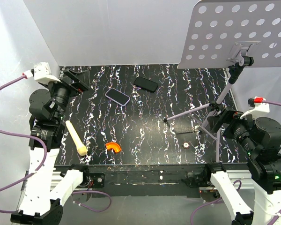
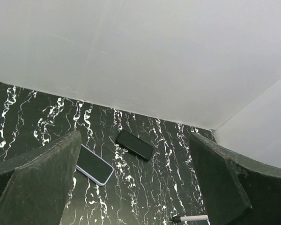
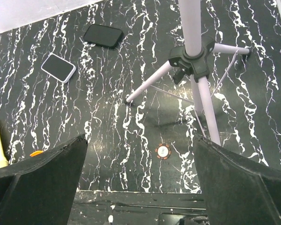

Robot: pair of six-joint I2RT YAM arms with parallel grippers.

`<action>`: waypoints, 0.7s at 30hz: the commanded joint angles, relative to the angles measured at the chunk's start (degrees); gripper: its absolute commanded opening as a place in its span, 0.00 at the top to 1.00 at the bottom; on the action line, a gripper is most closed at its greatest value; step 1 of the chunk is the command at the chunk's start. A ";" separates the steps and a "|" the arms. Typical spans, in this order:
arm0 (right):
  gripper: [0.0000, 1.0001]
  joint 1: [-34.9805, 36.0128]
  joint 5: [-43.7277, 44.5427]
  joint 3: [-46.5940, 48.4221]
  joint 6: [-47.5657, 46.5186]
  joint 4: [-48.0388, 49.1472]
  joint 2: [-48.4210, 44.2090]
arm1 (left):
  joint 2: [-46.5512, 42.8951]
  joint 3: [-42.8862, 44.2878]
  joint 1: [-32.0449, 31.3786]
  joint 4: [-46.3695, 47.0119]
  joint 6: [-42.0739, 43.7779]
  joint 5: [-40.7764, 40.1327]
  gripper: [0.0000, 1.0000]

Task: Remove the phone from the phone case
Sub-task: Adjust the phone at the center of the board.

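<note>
The phone in a pale lavender case (image 1: 117, 96) lies screen up on the black marbled table, left of centre at the back. It also shows in the left wrist view (image 2: 93, 165) and the right wrist view (image 3: 59, 67). A black phone-shaped slab (image 1: 145, 84) lies just behind and right of it, and shows in the left wrist view (image 2: 135, 145) and the right wrist view (image 3: 103, 35). My left gripper (image 1: 76, 80) is open and empty, raised at the far left, well left of the phone. My right gripper (image 1: 220, 123) is open and empty at the right, by the stand.
A music stand's tripod (image 1: 214, 108) stands at the right, its legs spread (image 3: 154, 84), its perforated desk (image 1: 239, 30) overhead. A poker chip (image 1: 186, 145) lies near the front. An orange curved piece (image 1: 113, 146) and a cream pestle-like stick (image 1: 76, 137) lie front left.
</note>
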 commanded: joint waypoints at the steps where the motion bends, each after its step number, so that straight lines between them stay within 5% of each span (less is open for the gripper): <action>1: 0.00 0.34 2.47 1.39 1.19 -1.56 0.54 | 0.41 -1.68 0.28 -2.56 -1.92 -3.28 0.00; 9: 0.00 0.34 -7.44 -2.30 -1.18 -0.25 -2.80 | 11.39 0.69 0.28 -18.90 -10.00 -11.72 0.00; 21: 0.00 0.34 -16.32 -9.77 -3.12 -2.18 -2.72 | 34.22 4.02 0.80 -26.99 -22.04 -6.28 0.00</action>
